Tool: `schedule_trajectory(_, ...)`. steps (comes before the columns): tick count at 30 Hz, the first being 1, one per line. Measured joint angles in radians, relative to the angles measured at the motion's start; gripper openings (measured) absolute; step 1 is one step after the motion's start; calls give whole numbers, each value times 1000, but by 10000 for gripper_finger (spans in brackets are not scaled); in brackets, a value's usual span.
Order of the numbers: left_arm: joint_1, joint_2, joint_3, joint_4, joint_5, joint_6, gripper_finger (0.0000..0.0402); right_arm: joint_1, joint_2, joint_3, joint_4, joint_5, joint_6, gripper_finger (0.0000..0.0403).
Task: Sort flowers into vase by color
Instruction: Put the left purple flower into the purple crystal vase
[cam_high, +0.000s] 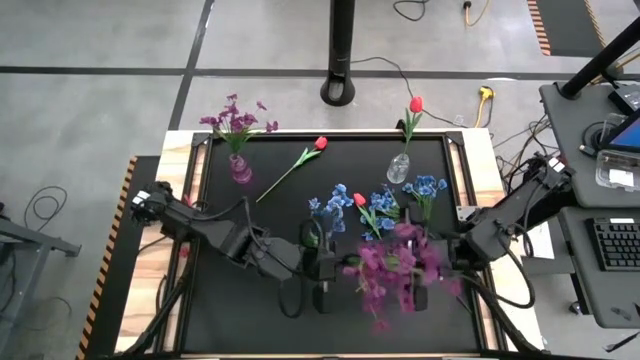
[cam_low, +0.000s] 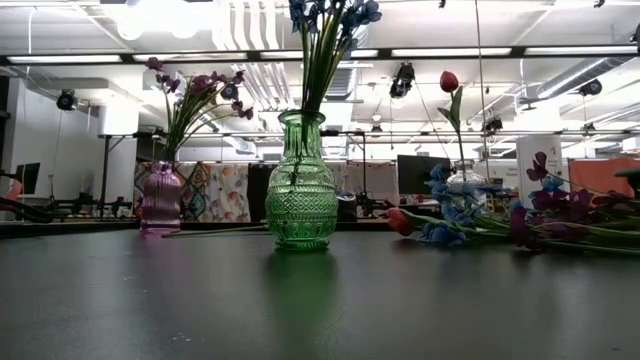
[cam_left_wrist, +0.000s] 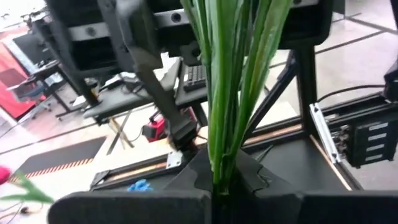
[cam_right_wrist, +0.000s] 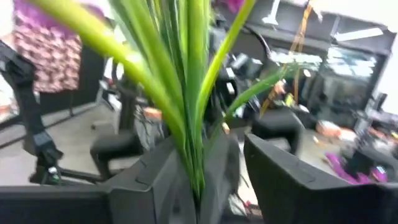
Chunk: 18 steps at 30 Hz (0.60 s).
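Bright, even overhead light from ceiling strips (cam_low: 440, 52) – soft glare on the dark table (cam_low: 150, 300). Wrist views blurred – green stems (cam_right_wrist: 186, 93) smeared, backgrounds out of focus.

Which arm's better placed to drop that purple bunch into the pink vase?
Probably left: both the left gripper and right gripper grip the purple bunch by its stems, but the pink vase stands on the left arm's side.
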Motion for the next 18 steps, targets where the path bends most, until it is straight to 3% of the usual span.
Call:
schedule_trajectory(7,-1,-135,-130,-33,-113,-46,0,0,-73,0,-225,30,142,209)
schedule_trajectory(18,40,-552,-613,201,-341,-77,0,0,-87,-4,-439,33,293,210)
